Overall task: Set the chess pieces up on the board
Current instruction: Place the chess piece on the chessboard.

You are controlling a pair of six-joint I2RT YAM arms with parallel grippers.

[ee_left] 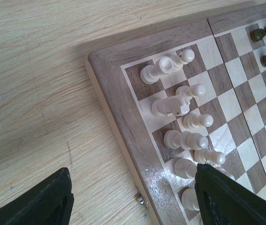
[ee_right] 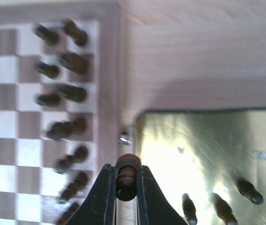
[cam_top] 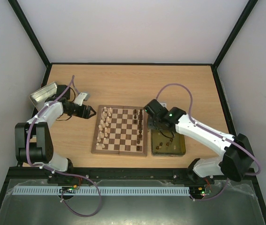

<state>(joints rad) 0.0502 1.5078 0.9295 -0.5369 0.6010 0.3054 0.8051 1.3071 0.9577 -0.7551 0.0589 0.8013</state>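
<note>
The left arm [cam_top: 39, 136] was folded back on itself at the left of the counter [cam_top: 123, 79], forearm running toward the board [cam_top: 120, 149]. The left tool [cam_top: 88, 112] pointed at the board's left border and stopped just short of it, its fingers [ee_left: 39, 201] spread wide with nothing between them. The right arm [cam_top: 203, 133] stretched from its base at the near right up and leftward, with its wrist over the far end of the gold tin [cam_top: 183, 149].

The right tool [ee_right: 125, 172] was pressed together on one dark chessman [ee_right: 127, 163], pinched upright between the two fingertips with its rounded head showing above them. In the right wrist view it hung over the tin's left edge, close beside the board's right border.

The gold tin lay on the counter touching or just beside the board's right side. Several loose dark chessmen [ee_right: 248, 191] stood upright on its shiny floor. A silver tin [cam_top: 41, 93] sat at the far left of the counter, behind the left arm; what it held could not be told.

The board lay mid-counter between the arms. Cream chessmen [ee_left: 189, 139] stood in the two files along its left side, nearest the left tool. More dark pieces [cam_top: 140, 125] stood in the two files along its right side, next to the right tool.
</note>
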